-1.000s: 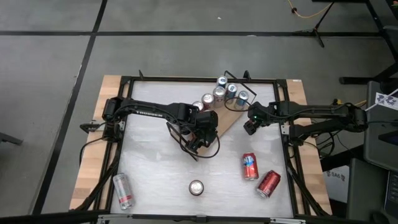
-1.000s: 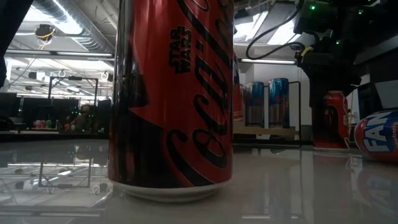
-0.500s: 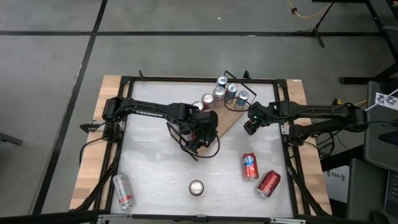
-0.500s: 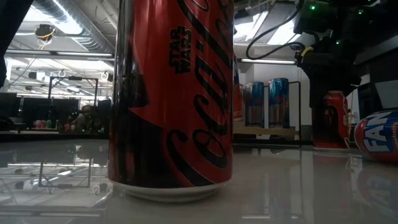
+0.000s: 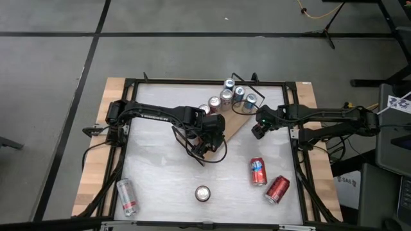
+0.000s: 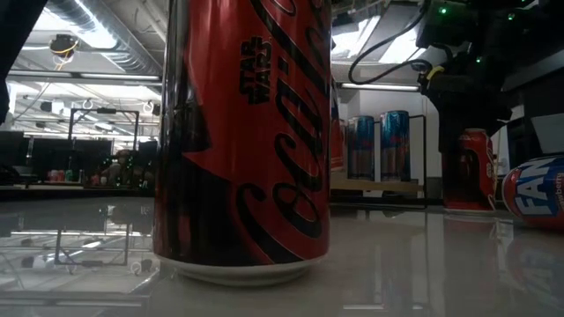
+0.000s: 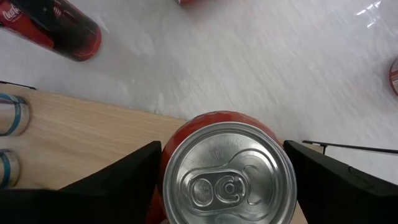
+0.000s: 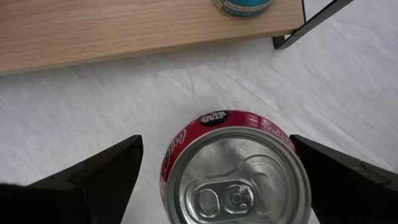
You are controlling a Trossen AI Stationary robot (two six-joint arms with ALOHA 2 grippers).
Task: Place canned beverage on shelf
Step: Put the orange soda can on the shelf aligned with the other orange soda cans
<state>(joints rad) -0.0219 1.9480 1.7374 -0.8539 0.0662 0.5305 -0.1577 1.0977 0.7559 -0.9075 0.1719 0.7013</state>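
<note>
Straddling a red can (image 7: 227,168) with its fingers (image 7: 118,180) spread clear of the can's sides, the left hand (image 5: 209,128) sits over the near end of the shelf (image 5: 236,122), the light-wood board that runs diagonally at the back of the bench (image 5: 160,173). The can stands upright with wood showing beside it, so it looks set down at the end of the row, and the parted fingers read as a release rather than a grip.

The right hand (image 5: 257,131) hovers beside the shelf's other long edge, fingers (image 8: 93,180) wide apart around a second upright red can (image 8: 236,174) that stands on the white bench surface just short of the board. No contact shows; I judge this can to be the next one for the shelf.

Four cans (image 5: 234,95) already line the far stretch of the shelf, with another pair nearer the left hand, so free board lies mostly along the near side. A black wire rail (image 8: 311,22) closes the shelf end close to the right hand and would have to be cleared on the way in. Loose on the bench are a blue-and-red can (image 5: 258,171) and a red can on its side (image 5: 277,189), an upright Coca-Cola can (image 5: 203,193) at the front, and a silver can lying down (image 5: 127,196) at the front left corner, all well apart from both arms.
</note>
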